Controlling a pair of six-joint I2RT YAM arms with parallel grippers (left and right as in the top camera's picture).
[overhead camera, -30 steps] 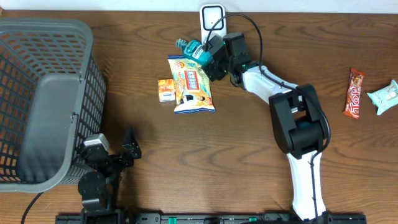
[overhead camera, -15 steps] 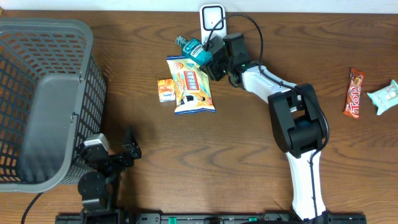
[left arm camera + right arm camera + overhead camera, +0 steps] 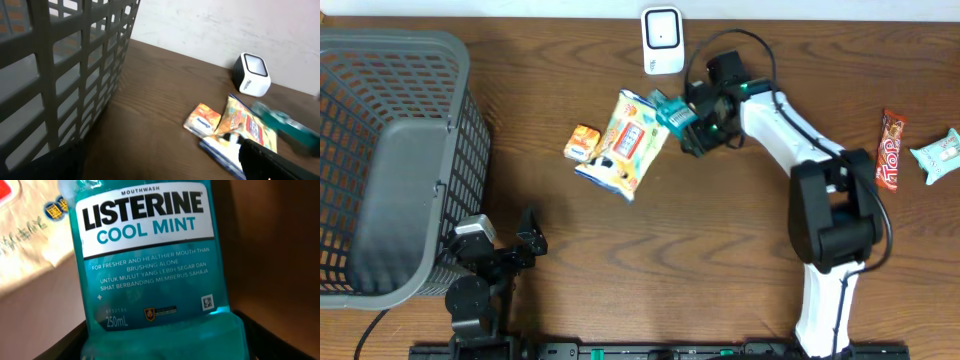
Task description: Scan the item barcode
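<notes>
Holding the mouthwash bottle (image 3: 670, 109) in the right gripper (image 3: 684, 124), clamping black fingers (image 3: 280, 340) onto its base end. Showing, in the right wrist view, smooth translucent teal plastic with broad flat faces and a glossy label, white-panelled and printed in black and teal, turned toward the camera. Hanging over the far middle of the desk (image 3: 720, 260), near the scanner (image 3: 661, 27) and slightly right of it, well apart from the near edge. Pointing the cap end toward the far left corner and the base toward the near right, running the long axis diagonally across the wood grain. Reaching with the cap end to the upper corner of the snack bag (image 3: 623, 143); cannot tell whether touching it or passing above.

Sitting against the far edge: the scanner, a white rounded block with a dark window. Lying left of the bottle: the snack bag, crinkled shiny foil, rectangular, turned diagonally, and just beside its left edge a small boxy orange packet (image 3: 582, 143). Filling the left edge: the basket (image 3: 460, 110), grey plastic lattice with square openings. Resting near the right edge: a slim red bar (image 3: 888, 150) in a glossy wrapper and a pale teal pouch (image 3: 937, 155), just beside each other.

Holding the left gripper (image 3: 503, 245) spread wide near the near left corner, beside the basket's near wall, gripping nothing.
</notes>
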